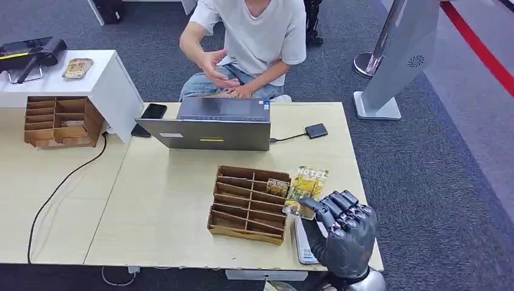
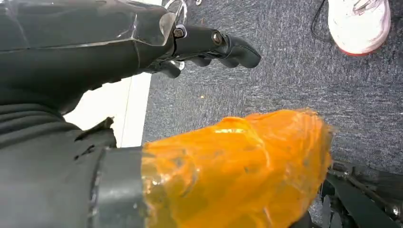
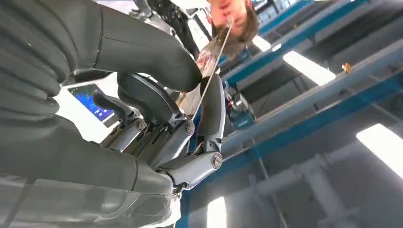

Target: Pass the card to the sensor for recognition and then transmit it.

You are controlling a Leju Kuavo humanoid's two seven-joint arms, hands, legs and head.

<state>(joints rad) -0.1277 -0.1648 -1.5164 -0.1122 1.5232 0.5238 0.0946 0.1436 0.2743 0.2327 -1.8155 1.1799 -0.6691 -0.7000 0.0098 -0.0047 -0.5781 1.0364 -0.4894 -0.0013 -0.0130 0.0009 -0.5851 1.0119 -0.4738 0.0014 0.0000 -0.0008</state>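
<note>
Right now the right hand sits in the lower right of the head view, and it holds a card up off the table. The card is yellow and shiny, with the word HOTEL on top. I think the hand holds it by its lower end so the rest of the card stays bare and can be read by the sensor. The card leans over the right edge of the wooden card box in the lower middle of the frame. Another card stands in one slot of that box, so the box looks like the place where cards wait.

A small black pad lies in the upper right part of the table, joined by a wire to the laptop. It may be the sensor, but I cannot be sure. It is well apart from the card. A person sits behind the laptop at the top of the frame, maybe to take the card after.

Seen from the right wrist, the thick thumb presses the thin card against a dark finger, so the grip is a pinch.

The left hand hangs low over grey carpet in the upper part of its wrist view. Its fingers curl in and hold nothing
</note>
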